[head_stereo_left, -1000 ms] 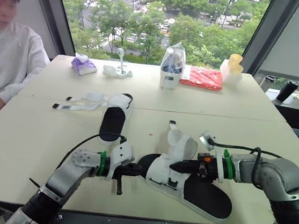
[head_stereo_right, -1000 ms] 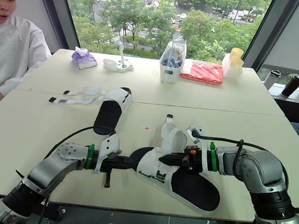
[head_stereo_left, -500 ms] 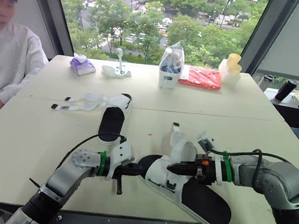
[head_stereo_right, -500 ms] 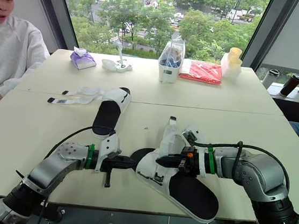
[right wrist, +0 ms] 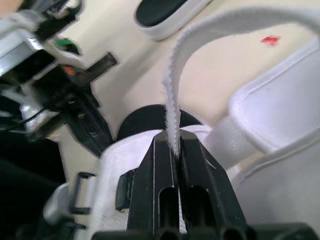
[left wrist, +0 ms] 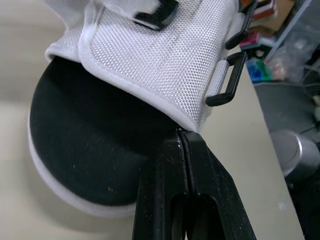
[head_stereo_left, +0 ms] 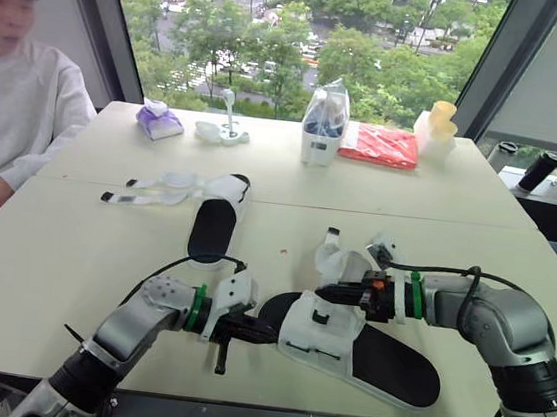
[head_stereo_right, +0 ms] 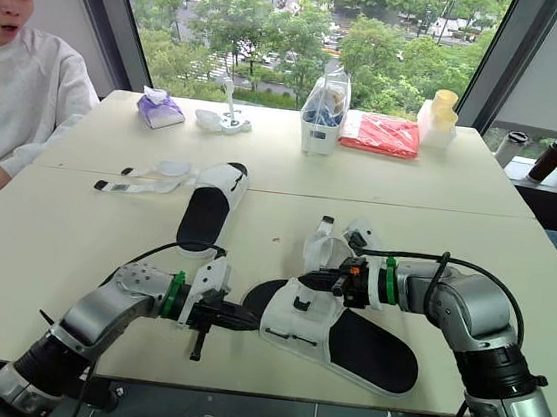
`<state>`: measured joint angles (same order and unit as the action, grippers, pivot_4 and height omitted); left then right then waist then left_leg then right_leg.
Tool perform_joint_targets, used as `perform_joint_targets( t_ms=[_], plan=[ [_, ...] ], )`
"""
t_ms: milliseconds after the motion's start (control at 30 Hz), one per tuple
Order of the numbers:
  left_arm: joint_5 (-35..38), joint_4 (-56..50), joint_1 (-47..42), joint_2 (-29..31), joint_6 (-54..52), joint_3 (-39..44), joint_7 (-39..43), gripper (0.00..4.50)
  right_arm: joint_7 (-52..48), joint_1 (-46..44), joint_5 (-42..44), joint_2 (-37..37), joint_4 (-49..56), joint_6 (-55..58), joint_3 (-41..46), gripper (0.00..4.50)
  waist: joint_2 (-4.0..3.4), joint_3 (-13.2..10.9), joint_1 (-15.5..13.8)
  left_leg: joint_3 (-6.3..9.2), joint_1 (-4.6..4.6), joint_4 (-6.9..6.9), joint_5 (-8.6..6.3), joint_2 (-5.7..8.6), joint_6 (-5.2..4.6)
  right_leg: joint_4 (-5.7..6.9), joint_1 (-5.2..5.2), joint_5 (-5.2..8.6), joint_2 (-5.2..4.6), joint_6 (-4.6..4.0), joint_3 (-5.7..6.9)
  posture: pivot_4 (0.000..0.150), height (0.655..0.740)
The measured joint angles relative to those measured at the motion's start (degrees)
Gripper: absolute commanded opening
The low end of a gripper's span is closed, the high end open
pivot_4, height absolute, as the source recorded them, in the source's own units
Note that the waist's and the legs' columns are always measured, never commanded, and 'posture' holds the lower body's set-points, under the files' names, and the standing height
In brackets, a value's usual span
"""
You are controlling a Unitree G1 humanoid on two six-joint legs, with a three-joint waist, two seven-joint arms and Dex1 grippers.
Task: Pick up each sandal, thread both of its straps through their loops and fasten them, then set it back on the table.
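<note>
The white upper (left wrist: 160,65) is covering the spot where the left gripper (left wrist: 183,134) is pinching the sandal (head_stereo_left: 392,362). Beyond the right gripper (right wrist: 170,135), the strap (right wrist: 171,95) is running off the picture's edge, hiding its end.

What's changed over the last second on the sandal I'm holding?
The right gripper, shut on the white fabric strap, has drawn it slightly away from the robot. The left gripper has shifted a little and stays clamped on the white mesh edge of the near black-soled sandal. The second black-and-white sandal lies where it was.
</note>
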<state>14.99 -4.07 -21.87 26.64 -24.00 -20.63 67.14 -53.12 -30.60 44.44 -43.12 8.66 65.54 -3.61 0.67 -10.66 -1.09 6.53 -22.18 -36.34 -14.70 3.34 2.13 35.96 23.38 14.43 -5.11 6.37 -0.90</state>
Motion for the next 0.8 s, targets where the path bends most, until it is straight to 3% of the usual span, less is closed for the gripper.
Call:
perform_joint_targets(
  t_ms=[167, 800],
  plan=[
    [-0.69, 2.6, -1.05, -2.94, 1.25, -1.17, 0.45, 0.0, -4.16, 1.57, 2.88, -5.59, 1.85, 2.75, 2.32, 0.04, -0.02, 0.01, -1.01, 0.01, -0.06, -0.34, -0.11, 0.03, -0.18, -0.11, -0.14, -0.05, -0.03, 0.1, -0.01, 0.15, 0.74],
    [-1.05, 4.37, -1.11, -4.32, 3.21, -1.34, 0.37, 0.0, -7.07, 1.18, 8.51, -6.66, 0.55, 9.26, 4.45, 0.04, -0.03, 0.01, -1.25, 0.02, -0.21, -0.71, -0.16, 0.03, -0.26, -0.15, -0.16, -0.12, -0.05, 0.21, -0.03, 0.15, 0.74]
  ],
)
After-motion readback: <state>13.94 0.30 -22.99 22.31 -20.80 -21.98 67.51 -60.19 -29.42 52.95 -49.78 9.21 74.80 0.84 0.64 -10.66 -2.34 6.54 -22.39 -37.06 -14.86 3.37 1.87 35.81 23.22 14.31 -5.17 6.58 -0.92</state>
